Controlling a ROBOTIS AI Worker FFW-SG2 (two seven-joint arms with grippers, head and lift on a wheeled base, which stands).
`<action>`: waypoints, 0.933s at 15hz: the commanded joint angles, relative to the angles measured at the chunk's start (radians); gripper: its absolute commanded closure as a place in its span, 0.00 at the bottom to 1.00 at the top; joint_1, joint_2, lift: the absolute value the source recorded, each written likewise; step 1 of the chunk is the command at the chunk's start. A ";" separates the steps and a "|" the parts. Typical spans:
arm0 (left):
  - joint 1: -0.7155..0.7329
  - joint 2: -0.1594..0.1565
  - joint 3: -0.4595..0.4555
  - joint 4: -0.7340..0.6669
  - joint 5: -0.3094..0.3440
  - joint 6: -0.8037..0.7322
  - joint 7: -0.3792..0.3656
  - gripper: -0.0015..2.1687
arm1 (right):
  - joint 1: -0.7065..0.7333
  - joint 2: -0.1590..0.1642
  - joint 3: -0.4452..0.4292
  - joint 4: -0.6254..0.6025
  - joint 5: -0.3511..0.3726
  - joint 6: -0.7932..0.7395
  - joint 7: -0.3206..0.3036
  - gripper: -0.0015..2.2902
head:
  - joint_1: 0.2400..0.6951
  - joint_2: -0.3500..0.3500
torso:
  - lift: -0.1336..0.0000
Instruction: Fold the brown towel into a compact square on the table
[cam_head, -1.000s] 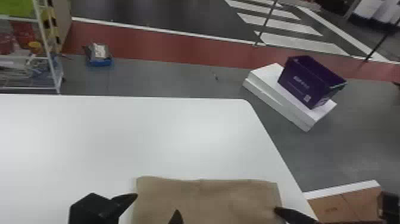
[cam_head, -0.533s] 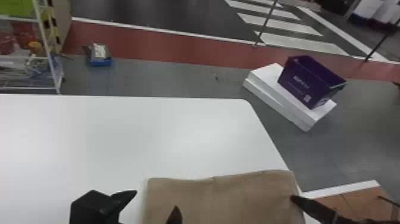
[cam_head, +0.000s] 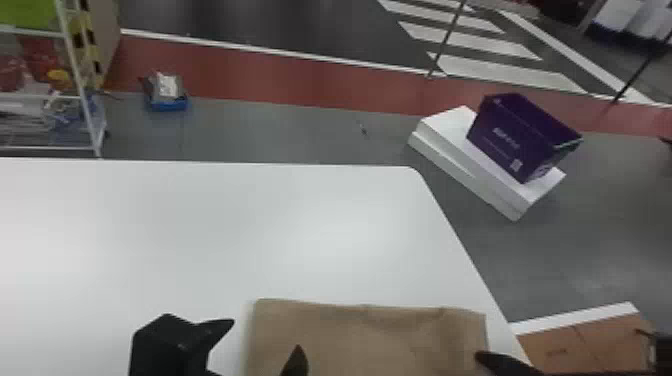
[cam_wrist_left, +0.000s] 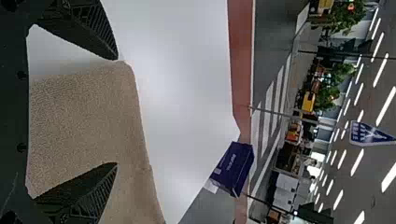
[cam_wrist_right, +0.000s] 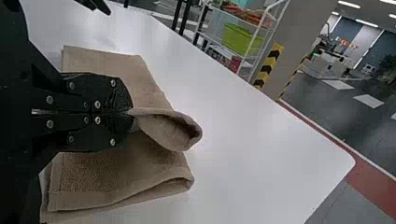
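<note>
While pinching a raised fold of the brown towel (cam_head: 370, 340) in the closed right gripper (cam_head: 481, 357), held the left gripper (cam_head: 264, 335) wide open at the opposite end, with one finger over the cloth. Had the towel on the white table (cam_head: 200, 240), folded in layers, near the right edge.

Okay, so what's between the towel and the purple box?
In the head view, going from the towel to the purple box: a stretch of table, then grey floor, then the white slabs under the box.
</note>
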 joint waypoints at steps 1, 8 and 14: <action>0.004 0.004 -0.001 -0.009 -0.004 0.004 -0.001 0.04 | 0.000 0.002 0.049 0.011 0.061 -0.060 -0.012 0.45 | 1.00 0.00 | 0.07; 0.004 0.003 0.001 -0.009 -0.001 0.004 -0.001 0.04 | 0.005 0.027 0.017 -0.030 0.115 -0.158 -0.043 0.01 | 1.00 0.00 | 0.07; -0.006 -0.006 -0.001 -0.003 -0.001 0.004 0.002 0.04 | -0.003 0.063 -0.063 -0.030 -0.013 -0.309 -0.029 0.02 | 1.00 0.00 | 0.07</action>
